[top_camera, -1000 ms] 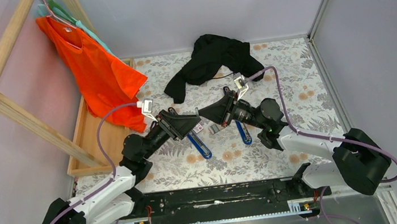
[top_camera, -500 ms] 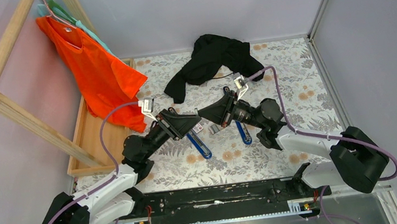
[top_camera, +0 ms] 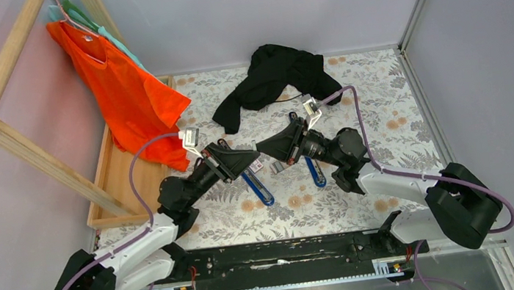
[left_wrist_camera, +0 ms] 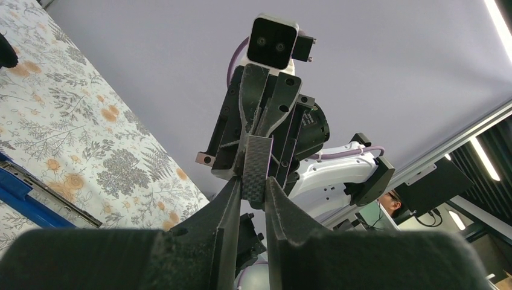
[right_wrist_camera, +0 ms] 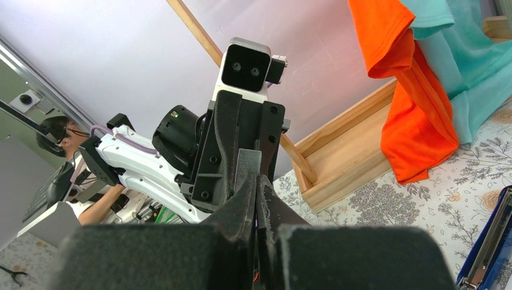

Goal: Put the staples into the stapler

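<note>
My left gripper (top_camera: 253, 153) and right gripper (top_camera: 261, 149) meet tip to tip above the mat. In the left wrist view my left gripper (left_wrist_camera: 253, 182) is shut on a grey strip of staples (left_wrist_camera: 256, 162), and the right gripper's fingers (left_wrist_camera: 275, 106) pinch its far end. In the right wrist view my right gripper (right_wrist_camera: 256, 179) is shut on the strip's (right_wrist_camera: 247, 164) thin edge. Two blue staplers lie on the mat. The white-and-red staple box (top_camera: 257, 166) and its grey tray (top_camera: 277, 166) lie between them, below the grippers.
A black garment (top_camera: 271, 76) lies at the back of the flowered mat (top_camera: 382, 100). A wooden rack (top_camera: 26, 155) with an orange shirt (top_camera: 126, 94) stands at the left, its tray base (top_camera: 129, 183) near my left arm. Grey walls close in the back and right.
My left arm's elbow has shifted slightly. Both grippers stay tip to tip on the staple strip.
</note>
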Controlling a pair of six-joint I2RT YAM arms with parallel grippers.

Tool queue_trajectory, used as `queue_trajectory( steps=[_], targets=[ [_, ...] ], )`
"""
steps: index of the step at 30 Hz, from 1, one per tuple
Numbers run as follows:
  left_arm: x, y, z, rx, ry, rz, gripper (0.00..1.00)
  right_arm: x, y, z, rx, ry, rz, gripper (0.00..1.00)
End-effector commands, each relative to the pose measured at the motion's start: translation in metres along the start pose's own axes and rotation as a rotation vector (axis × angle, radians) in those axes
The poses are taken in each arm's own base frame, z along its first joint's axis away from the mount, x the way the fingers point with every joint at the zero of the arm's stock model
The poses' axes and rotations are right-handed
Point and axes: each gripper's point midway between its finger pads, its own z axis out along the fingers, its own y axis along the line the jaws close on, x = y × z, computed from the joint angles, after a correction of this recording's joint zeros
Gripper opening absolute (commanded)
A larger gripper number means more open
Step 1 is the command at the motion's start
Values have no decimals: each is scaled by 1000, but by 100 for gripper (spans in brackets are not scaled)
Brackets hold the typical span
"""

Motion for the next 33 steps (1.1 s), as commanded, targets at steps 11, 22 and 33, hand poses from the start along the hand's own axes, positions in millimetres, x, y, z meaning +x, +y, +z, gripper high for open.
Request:
queue_trajectory(
  steps=[11, 22, 33],
  targets=[
    [1, 6, -12, -118, 60, 183, 20, -15, -6, -20, 110, 29, -205, 30],
    [8, 13, -29, -298, 314, 414, 21, 4, 10, -24, -3, 466, -421, 49],
    [25, 1, -36, -250, 563, 498, 20, 2, 28, -16, -181, 690, -494, 63]
  ],
)
